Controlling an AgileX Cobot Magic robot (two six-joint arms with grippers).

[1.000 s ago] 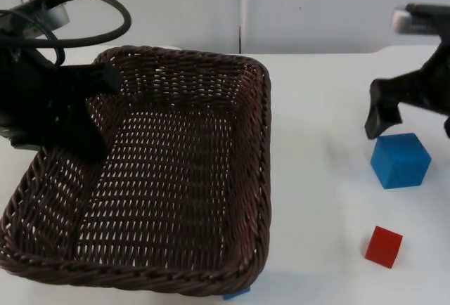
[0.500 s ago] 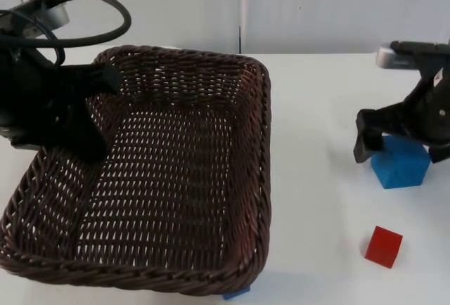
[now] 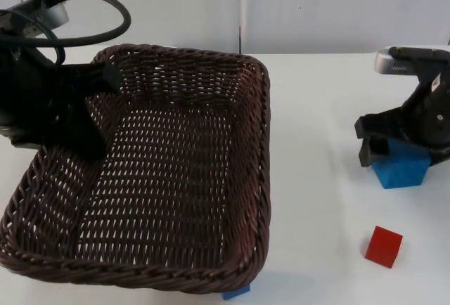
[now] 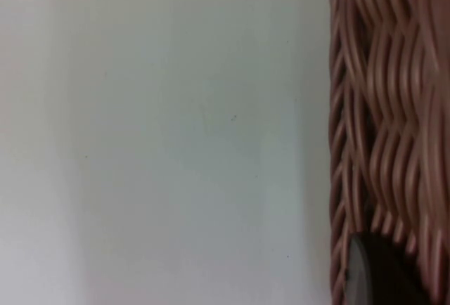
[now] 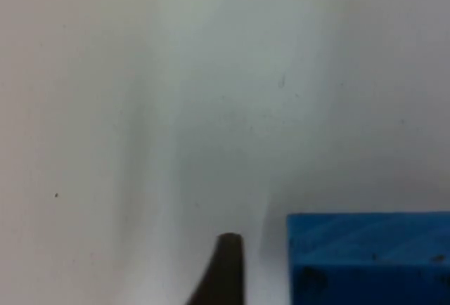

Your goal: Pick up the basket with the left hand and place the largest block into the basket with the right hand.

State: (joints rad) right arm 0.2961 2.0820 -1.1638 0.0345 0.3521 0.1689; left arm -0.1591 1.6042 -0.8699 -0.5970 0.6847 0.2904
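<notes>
Right claw: the right gripper is down over the large blue block near the desk's right edge, fingers spread, one on the block's left side; the right wrist view has a black fingertip just beside the block, a sliver of desk between them.
Left claw: the left gripper sits at the left rim of the wicker basket; its fingertip lies against the weave, and it seems to pinch the basket wall.
Basket: at the desk's left side and front edge, empty inside; I cannot tell whether it is off the desk.
Other blocks: a small red block near the front right corner; a blue bit peeks out at the basket's front edge.
Step in hand: the right arm is set to take the largest block.
Next move: likely squeezing the fingers on the block squarely, then lifting it and carrying it leftward over the basket rim.
</notes>
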